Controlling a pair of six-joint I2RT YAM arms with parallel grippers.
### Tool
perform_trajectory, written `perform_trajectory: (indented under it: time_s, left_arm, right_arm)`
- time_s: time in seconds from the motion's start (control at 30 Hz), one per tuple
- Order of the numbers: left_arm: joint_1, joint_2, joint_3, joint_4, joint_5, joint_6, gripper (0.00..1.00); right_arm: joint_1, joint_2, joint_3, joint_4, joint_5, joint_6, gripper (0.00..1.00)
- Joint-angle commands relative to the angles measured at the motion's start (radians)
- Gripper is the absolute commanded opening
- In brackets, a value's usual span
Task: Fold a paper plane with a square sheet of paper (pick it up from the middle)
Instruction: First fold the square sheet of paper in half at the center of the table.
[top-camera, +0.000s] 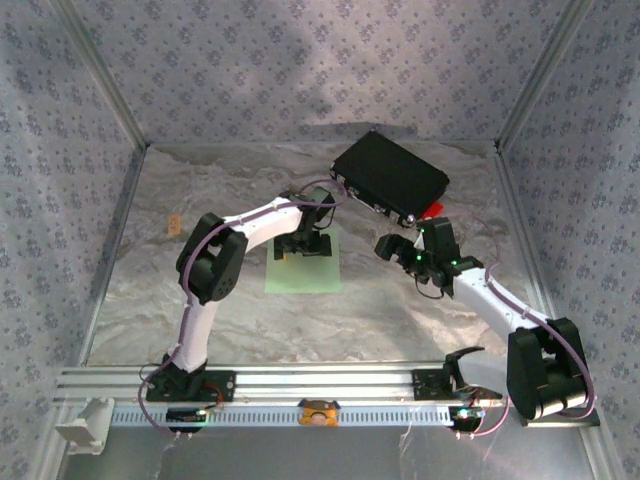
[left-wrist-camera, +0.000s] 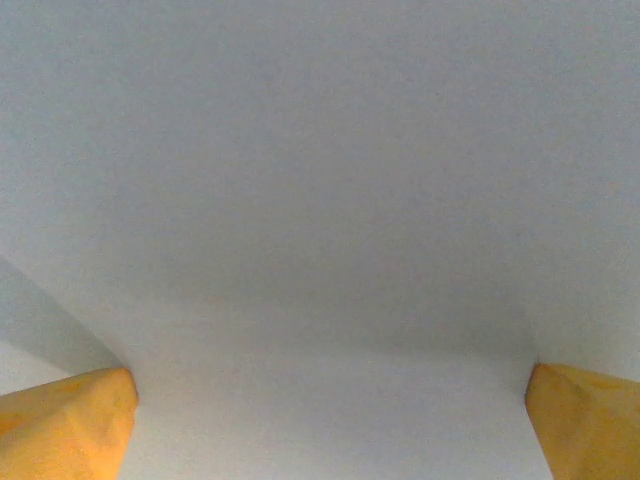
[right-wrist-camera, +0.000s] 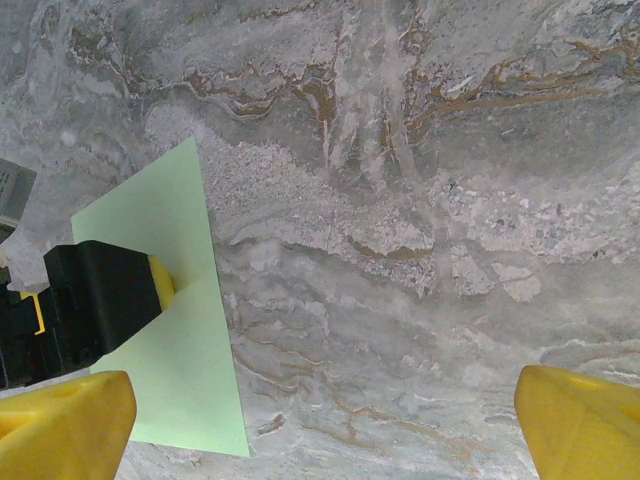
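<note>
The left hand (top-camera: 300, 248) is down on the square sheet of paper (top-camera: 305, 275), which lies flat on the marbled table (top-camera: 200, 300) directly beneath it and reaches a little nearer than the hand on the side toward the arm bases. In the left wrist view its yellow fingers (left-wrist-camera: 65, 425) stand wide apart at the two lower corners, with a pale, plain surface spread between and beyond them; nothing is pinched between them. The sheet looks close to square, so no long axis can be picked out, and it has no pointed end: its edges run roughly square with the table's near edge, one side facing the arm bases and the opposite side facing away. To the right of the left hand, apart from the sheet's right edge, the right hand (top-camera: 388, 246) hangs over bare table, turned toward the sheet. Its own wrist view shows its fingers (right-wrist-camera: 585, 420) spread wide, holding nothing, with the green sheet off to their left and one yellow fingertip (right-wrist-camera: 160, 283) of the left hand touching the paper. Beyond both hands sits a black rectangular case (top-camera: 390, 178), set at a slant, and a small red tab (top-camera: 432, 209) lies just beside its right corner, beyond the right hand.
</note>
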Motion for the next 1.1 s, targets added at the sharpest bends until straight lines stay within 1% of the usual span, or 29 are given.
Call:
perform_trajectory:
  time_s: [0.0, 0.23, 0.43, 0.57, 0.7, 1.07]
  left_arm:
    - [0.009, 0.037, -0.027, -0.019, 0.022, 0.033, 1.0]
    - [0.021, -0.034, -0.019, -0.001, 0.025, 0.079, 1.0]
    - [0.036, -0.028, -0.034, 0.009, 0.037, 0.099, 1.0]
    - [0.035, -0.035, -0.053, 0.036, 0.068, 0.116, 1.0]
    - [0.03, -0.016, -0.054, 0.012, 0.041, 0.12, 1.0]
    - [-0.003, 0.069, -0.049, -0.02, 0.011, 0.119, 1.0]
  right_arm:
    - [-0.008, 0.001, 0.009, -0.019, -0.01, -0.002, 0.99]
    - [-0.011, 0.005, 0.012, -0.013, -0.02, -0.004, 0.99]
    - [-0.011, 0.012, 0.014, -0.007, -0.026, -0.003, 0.99]
    - [-0.011, 0.015, 0.012, -0.004, -0.026, -0.003, 0.99]
    - [-0.01, 0.019, 0.01, -0.001, -0.031, -0.002, 0.99]
    - [-0.012, 0.02, 0.011, -0.003, -0.029, 0.0, 0.99]
